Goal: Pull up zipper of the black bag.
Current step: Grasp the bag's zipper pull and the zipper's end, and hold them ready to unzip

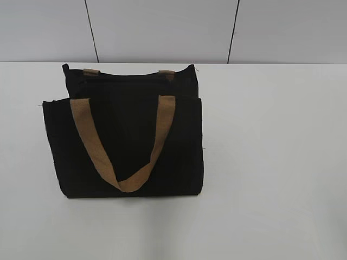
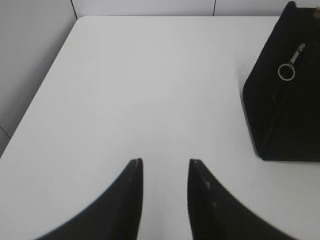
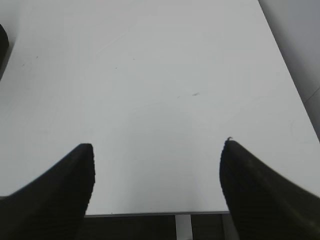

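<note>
The black bag (image 1: 127, 138) lies on the white table (image 1: 271, 162), left of centre, with a tan loop handle (image 1: 162, 124) across its front panel. In the left wrist view the bag's side (image 2: 287, 115) shows at the right, with a silver ring-and-clip (image 2: 286, 71) on it. That is the zipper pull. My left gripper (image 2: 165, 161) is open and empty above bare table, well left of the bag. My right gripper (image 3: 157, 145) is wide open and empty; only a sliver of the bag (image 3: 2, 50) shows at that view's left edge. Neither gripper shows in the exterior view.
The stubs of the second tan handle (image 1: 167, 73) stick out at the bag's far top edge. A grey panelled wall (image 1: 162, 27) stands behind the table. The table's edge (image 3: 150, 214) runs just under my right gripper.
</note>
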